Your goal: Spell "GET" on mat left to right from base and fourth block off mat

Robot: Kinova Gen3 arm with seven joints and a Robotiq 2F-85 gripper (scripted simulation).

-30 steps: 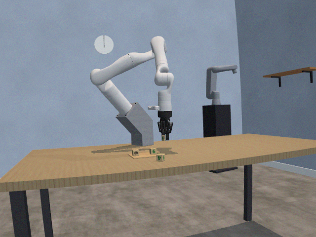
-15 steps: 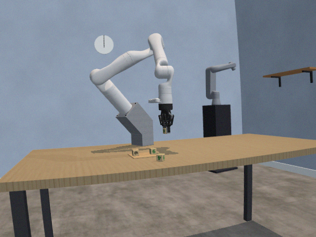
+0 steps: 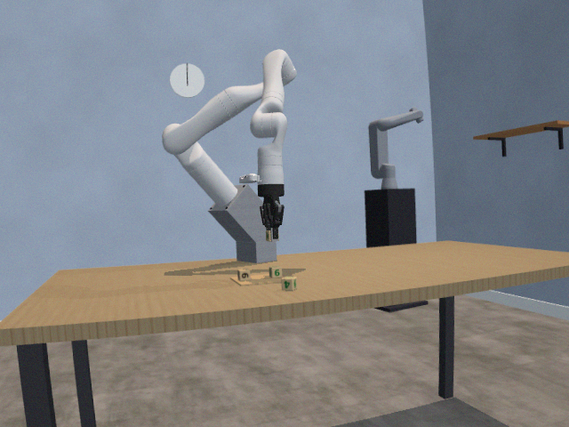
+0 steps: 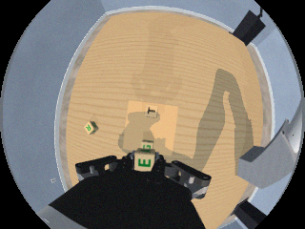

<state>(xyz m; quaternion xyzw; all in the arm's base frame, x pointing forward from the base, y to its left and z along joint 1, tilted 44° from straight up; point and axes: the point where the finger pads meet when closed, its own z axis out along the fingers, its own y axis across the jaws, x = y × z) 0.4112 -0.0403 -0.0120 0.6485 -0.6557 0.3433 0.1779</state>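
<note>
My gripper is shut on the block with a green E and holds it well above the table. The tan mat lies below it. A block with a green letter stands on the mat; in the wrist view it is mostly hidden behind the held block. A block with a black letter sits at a mat edge. Another green-lettered block lies on the bare table, off the mat.
The wooden table carries the arm's grey base behind the mat. A second robot on a black pedestal stands beyond the table. A wall shelf is at the far right.
</note>
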